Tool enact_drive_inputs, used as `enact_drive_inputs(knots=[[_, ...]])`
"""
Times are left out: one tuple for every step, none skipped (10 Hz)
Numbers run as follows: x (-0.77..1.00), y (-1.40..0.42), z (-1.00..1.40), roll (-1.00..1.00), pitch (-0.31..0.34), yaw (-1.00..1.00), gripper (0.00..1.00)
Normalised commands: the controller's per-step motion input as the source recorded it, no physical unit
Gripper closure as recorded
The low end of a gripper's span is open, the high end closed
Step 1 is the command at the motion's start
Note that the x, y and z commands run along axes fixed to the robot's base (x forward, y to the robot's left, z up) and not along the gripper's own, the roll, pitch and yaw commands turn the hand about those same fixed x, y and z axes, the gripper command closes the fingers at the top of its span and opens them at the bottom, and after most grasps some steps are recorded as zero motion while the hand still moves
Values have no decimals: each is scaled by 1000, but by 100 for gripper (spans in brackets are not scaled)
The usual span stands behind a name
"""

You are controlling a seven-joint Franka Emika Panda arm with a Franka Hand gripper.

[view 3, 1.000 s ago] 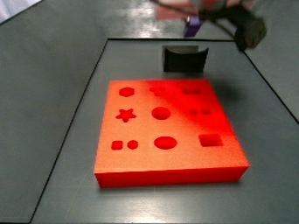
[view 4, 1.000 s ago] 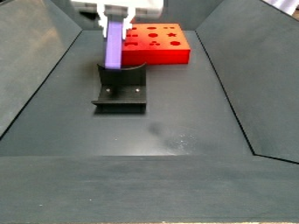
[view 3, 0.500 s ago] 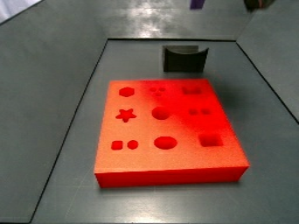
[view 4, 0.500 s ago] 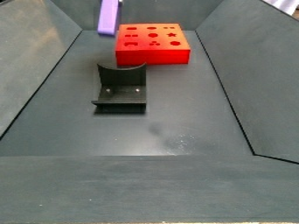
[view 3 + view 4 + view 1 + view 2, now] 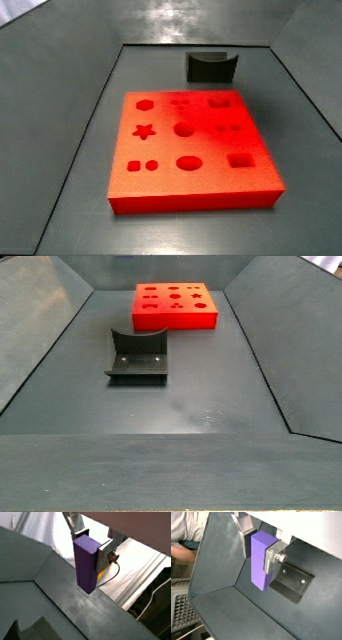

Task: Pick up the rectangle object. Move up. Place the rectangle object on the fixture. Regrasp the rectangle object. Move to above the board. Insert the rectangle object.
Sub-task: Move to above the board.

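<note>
In both wrist views the hand (image 5: 92, 543) pinches the block (image 5: 86, 564) between its two silver fingers (image 5: 78, 523), gripping the block's upper part so that less than half of its purple length hangs free below the pads. In a wrist view the block (image 5: 261, 561) hangs clear of the dark floor, and a finger (image 5: 273, 554) with a round bolt lies flat against its side. Neither side view shows the hand or the block; both lie outside those frames. In a side view the board (image 5: 190, 148) fills the centre of the frame, flat on the grey counter (image 5: 67, 130), its star, circle, square and hexagon cut-outs all open. Beyond it, at upper centre and apart from the board, stands the fixture (image 5: 210, 67), its curved notch facing up. In a side view from the opposite end, the fixture (image 5: 136, 355) sits left of centre on the counter (image 5: 201, 396), with the board (image 5: 174, 306) behind it at upper centre, near but not touching.
</note>
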Motion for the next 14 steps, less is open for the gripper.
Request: enact_drive_inputs(knots=[[-4,-70,1000,2,191,184,100],[2,-68,1000,-3,150,194,100],[8,-48,782,-18,100,188,100],[13,-32,610,-26,69,178,100],[11,-25,384,-39,40,149,100],[8,-24,277,-40,29,135,100],[-600,-1000,-147,-1000,131,-31,100],[-600,-1000,-151,-1000,127,-35,100],[-638,-1000,-143,-1000,112,-26,100],[-645,-1000,-159,-1000,106,-18,100],[-664,-1000,-153,-1000,101,-10,100],[-674,-1000,-155,-1000,102,-5,100],[-669,-929,-145,-1000,88,6,100],[-547,-734,-112,-1000,81,8,100]])
